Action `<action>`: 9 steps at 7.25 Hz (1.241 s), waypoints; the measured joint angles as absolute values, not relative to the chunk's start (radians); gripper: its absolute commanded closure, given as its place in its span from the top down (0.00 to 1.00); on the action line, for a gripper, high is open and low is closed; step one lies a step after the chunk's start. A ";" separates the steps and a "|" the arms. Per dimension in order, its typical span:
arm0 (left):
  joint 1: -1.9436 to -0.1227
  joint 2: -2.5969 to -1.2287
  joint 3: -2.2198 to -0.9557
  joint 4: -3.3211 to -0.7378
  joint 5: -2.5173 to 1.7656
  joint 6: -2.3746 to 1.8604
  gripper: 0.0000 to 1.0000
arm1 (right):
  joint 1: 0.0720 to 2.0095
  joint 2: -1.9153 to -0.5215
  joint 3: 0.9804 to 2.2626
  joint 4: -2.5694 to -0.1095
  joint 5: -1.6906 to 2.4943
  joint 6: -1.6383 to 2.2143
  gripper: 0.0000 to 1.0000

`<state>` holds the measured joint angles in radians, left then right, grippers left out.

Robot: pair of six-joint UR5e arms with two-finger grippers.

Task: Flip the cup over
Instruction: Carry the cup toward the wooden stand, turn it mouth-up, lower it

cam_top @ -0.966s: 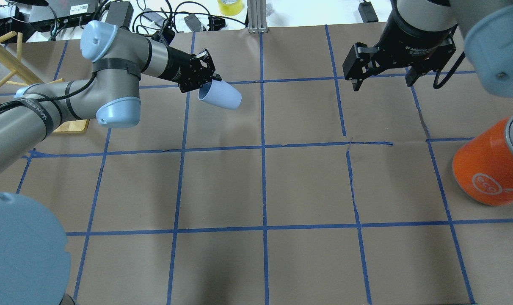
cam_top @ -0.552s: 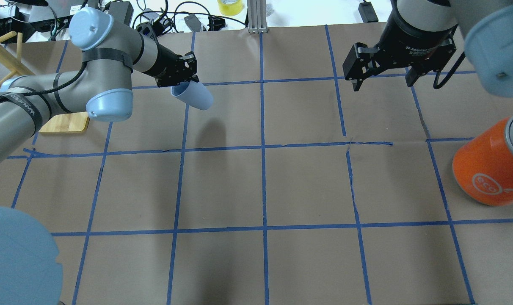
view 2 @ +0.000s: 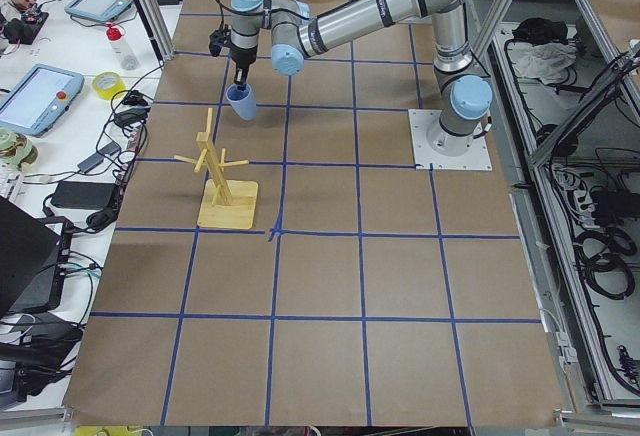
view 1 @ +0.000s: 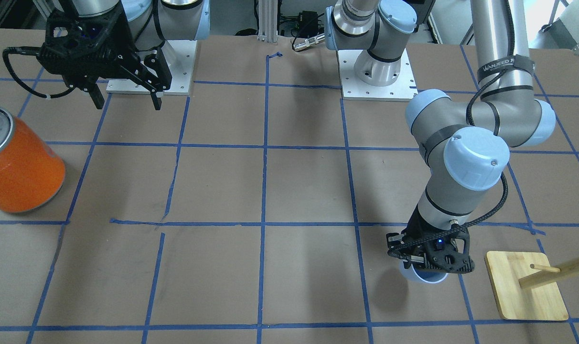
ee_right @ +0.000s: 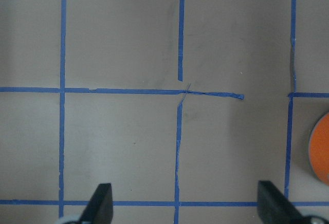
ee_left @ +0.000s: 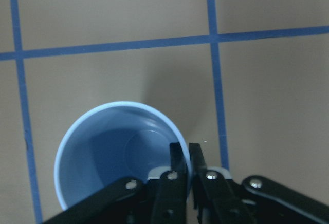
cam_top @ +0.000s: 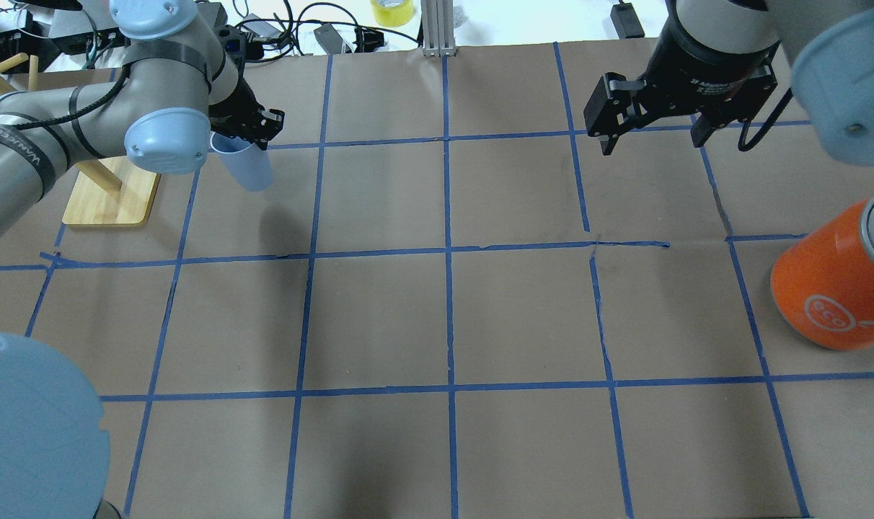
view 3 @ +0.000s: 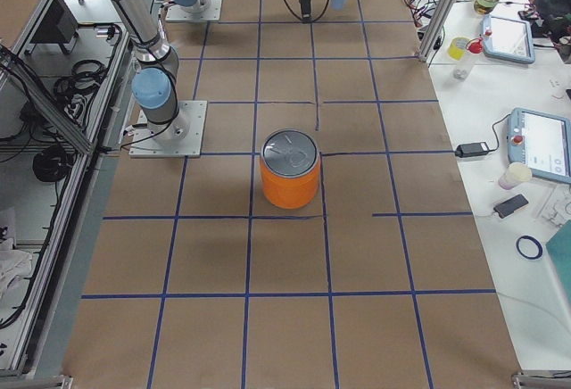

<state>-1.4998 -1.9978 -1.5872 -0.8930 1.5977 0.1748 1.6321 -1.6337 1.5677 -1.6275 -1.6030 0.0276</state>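
The pale blue cup (cam_top: pixel 247 167) hangs from my left gripper (cam_top: pixel 253 135) at the far left of the table, nearly upright with its mouth up. It is above the brown paper, with its shadow below. In the left wrist view the fingers (ee_left: pixel 179 158) pinch the rim, one inside and one outside, and the darker blue inside of the cup (ee_left: pixel 110 152) shows. The cup (view 1: pixel 424 277) shows under the gripper (view 1: pixel 430 262) in the front view, and also in the left side view (view 2: pixel 241 104). My right gripper (cam_top: pixel 653 137) is open and empty, high over the far right.
A wooden peg rack (cam_top: pixel 109 190) stands just left of the cup, or just right of it in the front view (view 1: pixel 524 286). A large orange can (cam_top: pixel 830 288) with a silver top stands at the right edge. Cables and gear lie beyond the far table edge.
My left arm has swung to the left with the cup. The cup has turned from lying sideways to nearly upright, mouth up. The right arm has not moved.
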 measured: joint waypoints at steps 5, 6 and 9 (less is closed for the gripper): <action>-1.496 -2.034 -1.612 -0.780 1.613 0.180 0.00 | 1.632 -1.634 1.568 -1.628 -1.603 0.028 1.00; -1.489 -2.038 -1.623 -0.780 1.612 0.183 0.00 | 1.632 -1.634 1.568 -1.628 -1.603 0.028 1.00; -1.469 -2.049 -1.647 -0.772 1.609 0.163 0.09 | 1.632 -1.634 1.568 -1.628 -1.603 0.027 1.00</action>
